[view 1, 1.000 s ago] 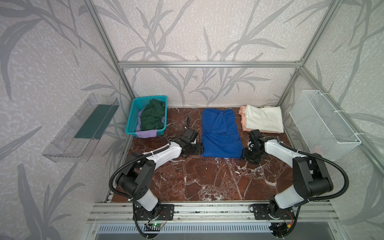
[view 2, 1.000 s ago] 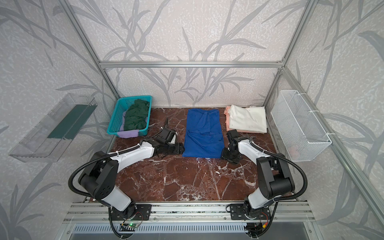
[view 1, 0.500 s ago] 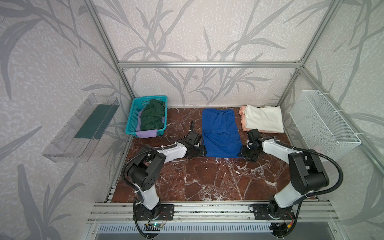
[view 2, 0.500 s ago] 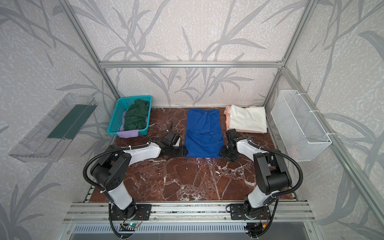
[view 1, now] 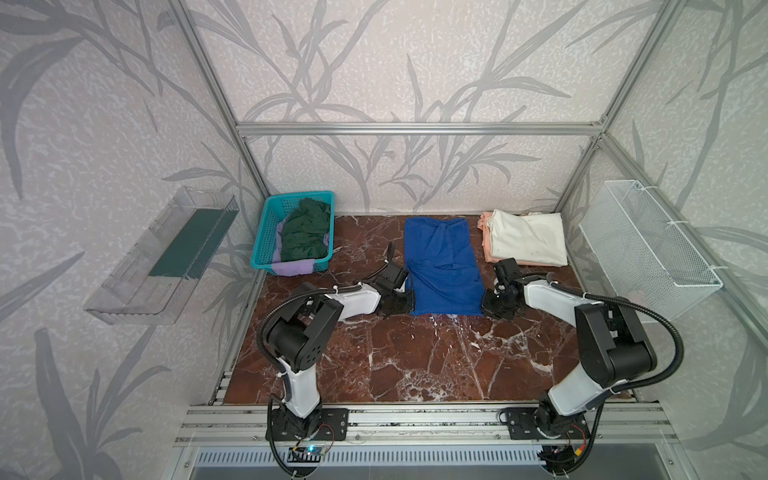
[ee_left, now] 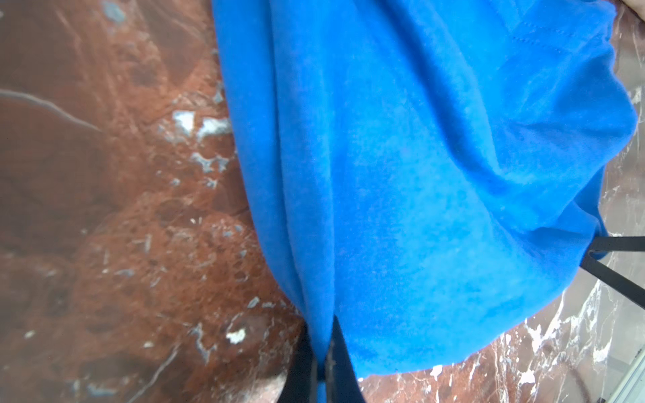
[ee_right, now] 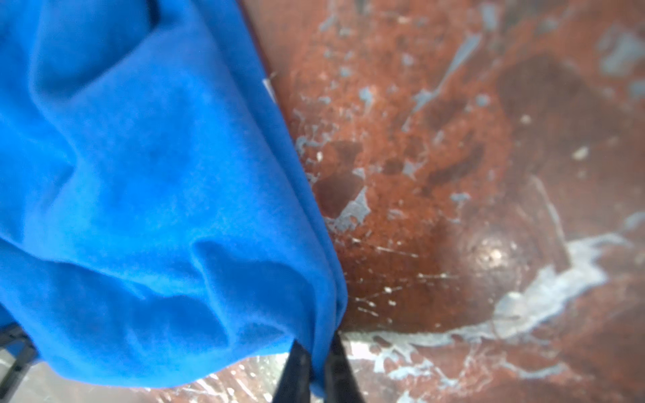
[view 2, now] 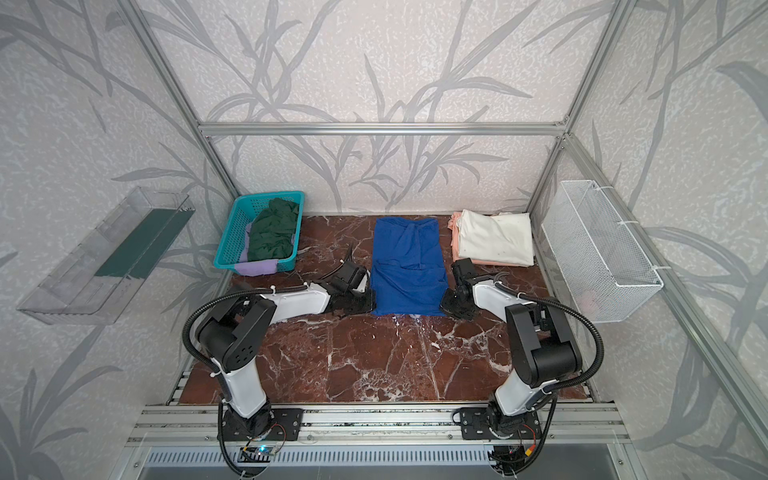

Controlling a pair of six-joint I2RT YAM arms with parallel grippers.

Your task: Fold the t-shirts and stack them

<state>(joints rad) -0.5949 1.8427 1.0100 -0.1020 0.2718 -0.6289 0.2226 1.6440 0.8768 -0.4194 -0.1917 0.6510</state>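
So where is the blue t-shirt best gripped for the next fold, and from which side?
On the blue t-shirt, the two near corners, each from its outer side, low over the table. It lies flat as a long strip, so lifting both corners should raise the near edge evenly. The left end effector and right end effector are shut there.

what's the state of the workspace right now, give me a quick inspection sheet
surface: red-brown marble tabletop, no spill seen
job's things: blue t-shirt lies lengthwise mid-table, partly folded; cream-white t-shirt folded atop peach t-shirt at far right; dark green t-shirt and lavender t-shirt crumpled in teal basket
clutter: nothing seen
grippers: left gripper and right gripper each shut on a near corner of the blue t-shirt
cables: black hoses loop along both arms, clear of the cloth
surroundings: clear tray on left wall, white wire basket on right wall
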